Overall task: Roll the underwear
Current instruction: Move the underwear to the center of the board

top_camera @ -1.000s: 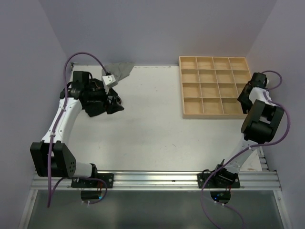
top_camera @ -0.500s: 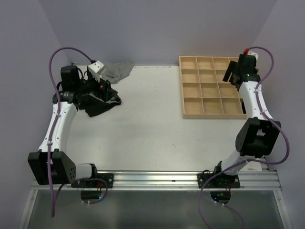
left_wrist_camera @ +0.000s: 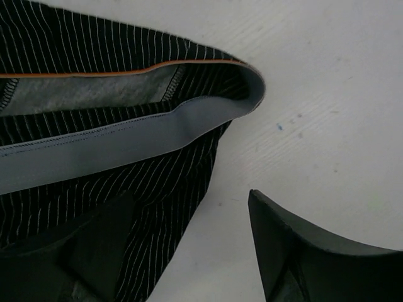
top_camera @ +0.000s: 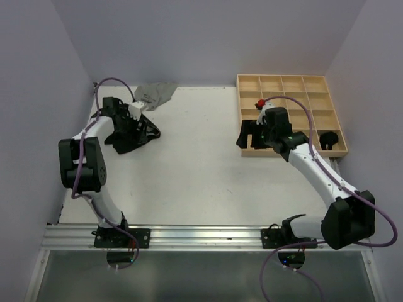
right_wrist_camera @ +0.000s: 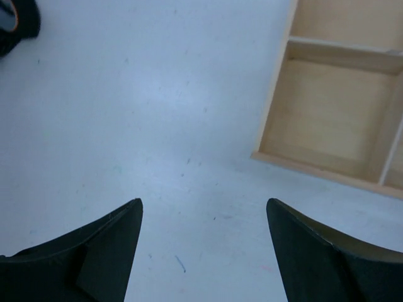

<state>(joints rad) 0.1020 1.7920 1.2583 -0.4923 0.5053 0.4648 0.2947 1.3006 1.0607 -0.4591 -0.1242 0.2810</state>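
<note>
R claw (top_camera: 244, 135) has swung off the tray (top_camera: 240, 113) toward centre frame, jaws spread, empty. L claw (left_wrist_camera: 189, 198) (jaws apart, narrowing) straddles black underwear (top_camera: 135, 133) upper left: grab prob. starting.

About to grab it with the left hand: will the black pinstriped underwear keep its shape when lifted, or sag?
Probably floppy: the black pinstriped underwear lies crumpled and folded on itself, so it should drape from the left hand. Its grey waistband looks thicker and flatter, likely the firmest place to pinch. Pushed, the thin cloth would more likely bunch than slide.
</note>
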